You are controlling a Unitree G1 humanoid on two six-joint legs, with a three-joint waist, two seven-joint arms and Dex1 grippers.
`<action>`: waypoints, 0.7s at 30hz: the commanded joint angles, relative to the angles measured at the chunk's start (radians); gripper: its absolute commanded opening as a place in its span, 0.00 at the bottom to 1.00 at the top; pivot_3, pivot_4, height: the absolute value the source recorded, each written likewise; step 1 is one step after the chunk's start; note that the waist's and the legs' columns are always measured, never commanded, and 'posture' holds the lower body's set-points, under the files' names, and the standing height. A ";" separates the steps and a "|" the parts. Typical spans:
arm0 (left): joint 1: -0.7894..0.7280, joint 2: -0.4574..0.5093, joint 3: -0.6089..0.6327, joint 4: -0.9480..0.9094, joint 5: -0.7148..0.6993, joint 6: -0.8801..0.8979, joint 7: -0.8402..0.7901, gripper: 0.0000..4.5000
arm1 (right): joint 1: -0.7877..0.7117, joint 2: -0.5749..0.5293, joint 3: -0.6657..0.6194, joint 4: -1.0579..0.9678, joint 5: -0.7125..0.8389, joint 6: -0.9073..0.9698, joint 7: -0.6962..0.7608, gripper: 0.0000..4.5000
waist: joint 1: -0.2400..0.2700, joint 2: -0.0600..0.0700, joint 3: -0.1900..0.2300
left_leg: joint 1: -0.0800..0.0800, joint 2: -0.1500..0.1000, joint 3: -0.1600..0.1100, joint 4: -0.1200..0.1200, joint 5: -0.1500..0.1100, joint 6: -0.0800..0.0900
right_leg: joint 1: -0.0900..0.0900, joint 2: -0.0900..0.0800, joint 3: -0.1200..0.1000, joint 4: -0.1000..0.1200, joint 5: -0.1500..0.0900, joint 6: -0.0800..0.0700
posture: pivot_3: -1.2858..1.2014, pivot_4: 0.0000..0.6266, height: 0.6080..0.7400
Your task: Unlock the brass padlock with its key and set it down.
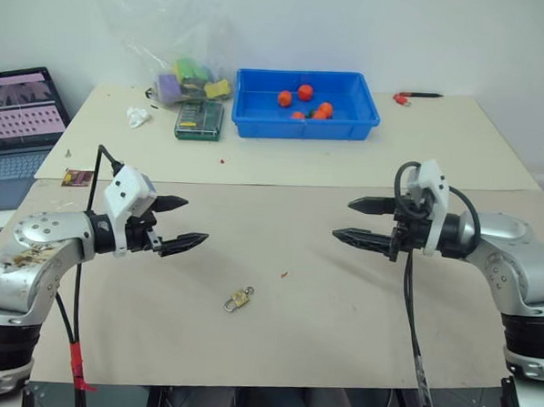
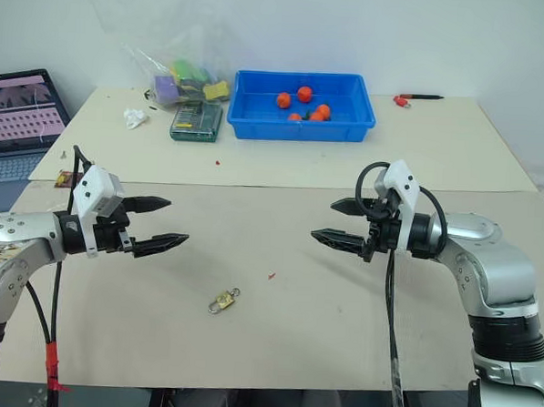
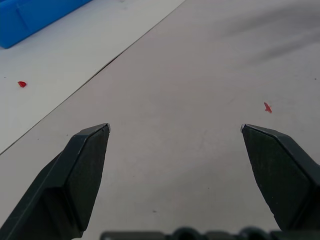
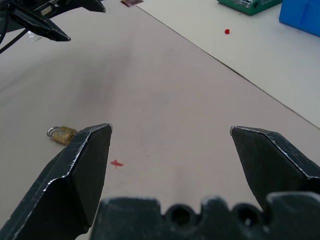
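Left eye view shows the tiny golden brass padlock [image 1: 240,299] with its thin silver loop lying flat on the near tan paper sheet [image 1: 339,325]. It sits near the middle, a bit toward the left, and nothing touches it. A small red scrap [image 1: 284,275] lies just to its right and a little farther away.

The left gripper [image 1: 185,224] hangs in the air above the sheet, to the left of the padlock and farther back, with its two black fingers spread wide and holding nothing. The right gripper [image 1: 349,219] hangs on the right side, well apart from the padlock, its fingers spread wide too and holding nothing. The two grippers point at each other, with a big bare gap of sheet between them.

The sheet's near edge is well in front of the padlock. At the far end stand a blue plastic tray [image 1: 258,121] with small orange balls [image 1: 305,92] and a flat green box [image 1: 199,119].
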 commanded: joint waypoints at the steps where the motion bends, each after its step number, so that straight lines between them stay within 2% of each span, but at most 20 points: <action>1: -0.003 -0.022 0.023 -0.045 -0.064 0.030 0.010 1.00 | 0.010 -0.004 -0.045 -0.057 0.029 0.015 -0.029 0.99 | 0.003 0.000 0.000 | 0.000 0.000 0.000 0.000 0.000 0.000 | 0.000 0.000 0.000 0.000 0.000 0.000 | 0.52 0.24 1.00; 3: 0.023 -0.067 0.043 -0.082 -0.139 0.082 0.032 1.00 | 0.035 0.008 -0.064 -0.095 0.044 0.035 -0.066 0.99 | 0.007 0.000 0.000 | 0.000 0.000 0.000 0.000 0.000 0.000 | 0.000 0.000 0.000 0.000 0.000 0.000 | 0.52 0.24 1.00; 7: 0.125 -0.091 0.051 -0.204 -0.195 0.120 0.058 1.00 | 0.040 0.030 -0.058 -0.125 0.056 0.058 -0.117 0.99 | 0.004 0.000 0.000 | 0.000 0.001 0.001 0.000 0.000 -0.001 | 0.000 0.000 0.000 0.000 0.000 0.000 | 0.52 0.24 1.00; 11: 0.313 -0.131 -0.014 -0.395 -0.141 0.090 0.157 1.00 | 0.015 0.072 -0.018 -0.114 0.040 0.057 -0.163 0.99 | 0.006 0.000 0.000 | 0.001 0.003 0.003 0.000 -0.002 -0.002 | 0.000 0.001 0.000 0.000 0.000 0.000 | 0.52 0.24 1.00; 14: 0.422 -0.160 -0.035 -0.470 -0.091 0.064 0.229 1.00 | -0.003 0.088 0.001 -0.094 0.025 0.043 -0.174 0.99 | 0.009 0.000 0.000 | 0.001 0.008 0.004 0.001 -0.006 -0.002 | 0.001 0.006 0.002 -0.001 0.001 -0.002 | 0.52 0.24 1.00; 21: 0.521 -0.234 -0.169 -0.449 0.144 -0.063 0.392 1.00 | -0.067 0.119 0.046 -0.019 -0.023 -0.004 -0.164 0.99 | 0.016 0.000 0.000 | 0.003 0.014 0.006 0.001 -0.008 -0.002 | 0.002 0.013 0.002 -0.004 0.001 -0.007 | 0.52 0.24 1.00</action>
